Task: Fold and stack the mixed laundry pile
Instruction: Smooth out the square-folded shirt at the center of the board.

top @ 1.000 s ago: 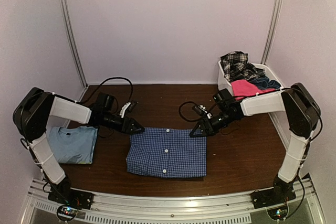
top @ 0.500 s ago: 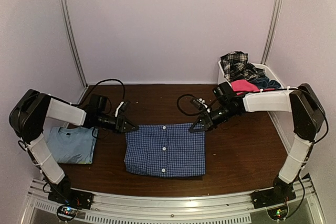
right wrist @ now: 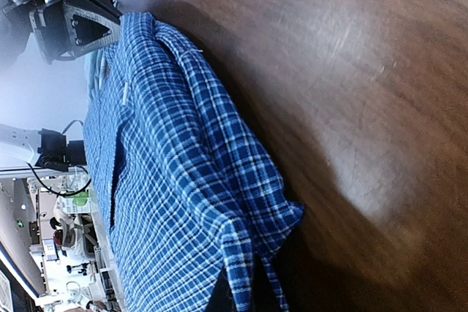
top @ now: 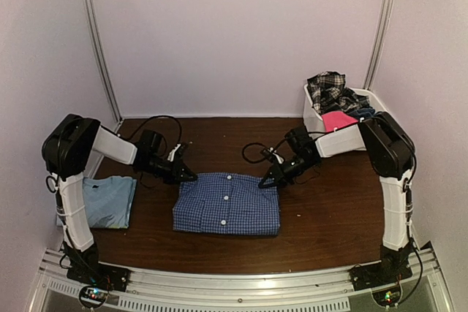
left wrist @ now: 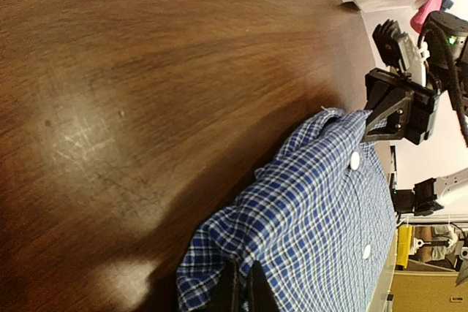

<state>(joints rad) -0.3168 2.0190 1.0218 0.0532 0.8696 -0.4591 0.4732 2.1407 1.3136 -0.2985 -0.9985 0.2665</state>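
Observation:
The blue small-check button shirt [top: 227, 204] lies flat in the middle of the table, buttons up. My left gripper [top: 191, 178] is shut on its far left corner, and the cloth bunches between the fingers [left wrist: 245, 274]. My right gripper [top: 265, 183] is shut on the far right corner [right wrist: 235, 286], where the checked fabric [right wrist: 168, 180] folds over the fingers. Both corners are barely lifted off the wood. A folded light blue T-shirt [top: 107, 201] rests at the left. The plaid piece [top: 327, 87], hot pink piece [top: 338, 120] and dark navy piece [top: 365, 112] sit in the basket.
The white plastic basket [top: 310, 112] stands at the back right corner against the wall. Bare brown tabletop [top: 329, 210] surrounds the shirt. Each arm's cable loops over the table behind its gripper. Walls close in the back and both sides.
Both grippers went from open to shut on the shirt's far corners. The arms shifted inward, and the shirt now looks slightly shorter front to back.

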